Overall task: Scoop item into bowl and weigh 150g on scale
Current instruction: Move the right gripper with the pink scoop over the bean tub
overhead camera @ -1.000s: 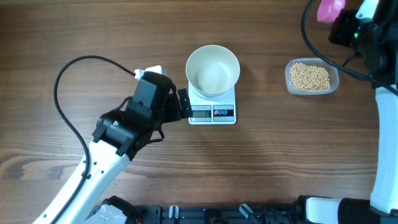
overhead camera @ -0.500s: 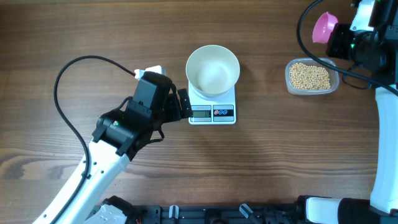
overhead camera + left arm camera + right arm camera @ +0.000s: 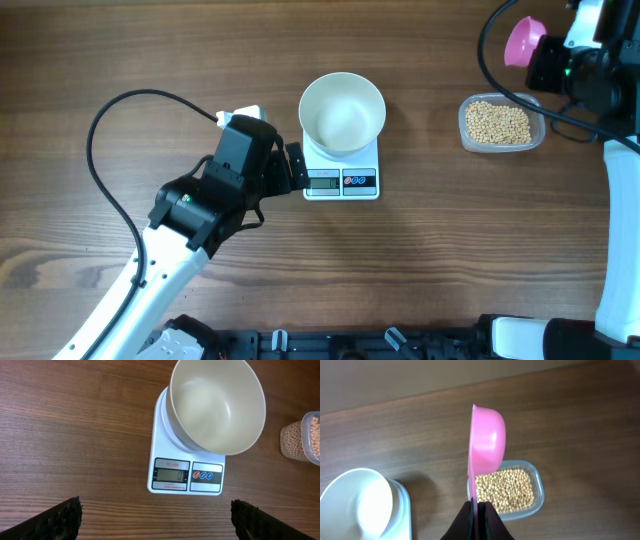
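Observation:
The white bowl [image 3: 343, 112] stands empty on the small white scale [image 3: 341, 181], whose display [image 3: 171, 474] reads zero. Tan beans [image 3: 499, 122] fill a clear plastic container [image 3: 535, 132] to the right. My right gripper [image 3: 477, 508] is shut on the handle of a pink scoop [image 3: 487, 440], held on edge and empty above the far left side of the container; the same scoop [image 3: 523, 40] shows at the top right of the overhead view. My left gripper [image 3: 155, 519] is wide open just left of the scale, holding nothing.
A black cable [image 3: 100, 130] loops over the table on the left. A small white block [image 3: 246, 113] is part of the left arm's wrist. The right arm [image 3: 620, 180] runs down the right edge.
The right gripper has brought the pink scoop from the top edge a little nearer the bean container. The left arm, bowl and scale have not moved.

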`<state>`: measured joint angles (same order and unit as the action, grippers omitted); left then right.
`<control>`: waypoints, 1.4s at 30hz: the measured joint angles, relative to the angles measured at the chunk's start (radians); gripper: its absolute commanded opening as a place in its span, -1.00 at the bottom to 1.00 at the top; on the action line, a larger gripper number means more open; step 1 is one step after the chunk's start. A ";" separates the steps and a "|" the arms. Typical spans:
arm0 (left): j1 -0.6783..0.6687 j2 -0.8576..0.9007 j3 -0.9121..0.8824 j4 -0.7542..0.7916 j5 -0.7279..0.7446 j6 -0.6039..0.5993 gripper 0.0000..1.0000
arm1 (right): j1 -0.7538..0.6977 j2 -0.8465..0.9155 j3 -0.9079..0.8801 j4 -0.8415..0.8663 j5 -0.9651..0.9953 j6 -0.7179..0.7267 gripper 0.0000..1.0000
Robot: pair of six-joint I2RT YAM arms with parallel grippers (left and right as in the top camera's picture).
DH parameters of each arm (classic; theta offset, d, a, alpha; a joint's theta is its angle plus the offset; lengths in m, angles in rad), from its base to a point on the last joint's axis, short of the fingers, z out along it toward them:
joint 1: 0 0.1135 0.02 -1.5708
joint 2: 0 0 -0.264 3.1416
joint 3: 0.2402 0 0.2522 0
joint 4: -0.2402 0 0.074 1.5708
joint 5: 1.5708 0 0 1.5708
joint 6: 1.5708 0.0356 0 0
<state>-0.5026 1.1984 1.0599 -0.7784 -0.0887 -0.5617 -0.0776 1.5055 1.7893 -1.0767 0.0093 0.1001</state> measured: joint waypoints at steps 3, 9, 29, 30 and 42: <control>0.000 0.000 0.000 0.000 0.000 0.000 1.00 | 0.000 0.000 0.000 0.030 0.003 0.000 -0.91; 0.000 0.000 0.000 0.000 0.000 0.000 1.00 | 0.000 0.000 0.000 0.067 0.003 0.000 -0.91; 0.000 0.000 0.000 0.000 0.000 0.000 1.00 | 0.000 0.035 0.000 0.025 0.085 -0.094 -0.91; 0.000 0.000 0.000 0.000 0.000 0.000 1.00 | 0.000 0.045 0.000 0.017 0.080 -0.105 -0.91; 0.000 0.000 0.000 0.000 0.000 0.000 1.00 | -0.048 0.071 -0.001 0.051 0.013 -0.159 -0.91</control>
<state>-0.5026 1.1984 1.0599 -0.7784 -0.0887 -0.5617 -0.1261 1.5768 1.7885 -1.0260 0.0219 -0.0586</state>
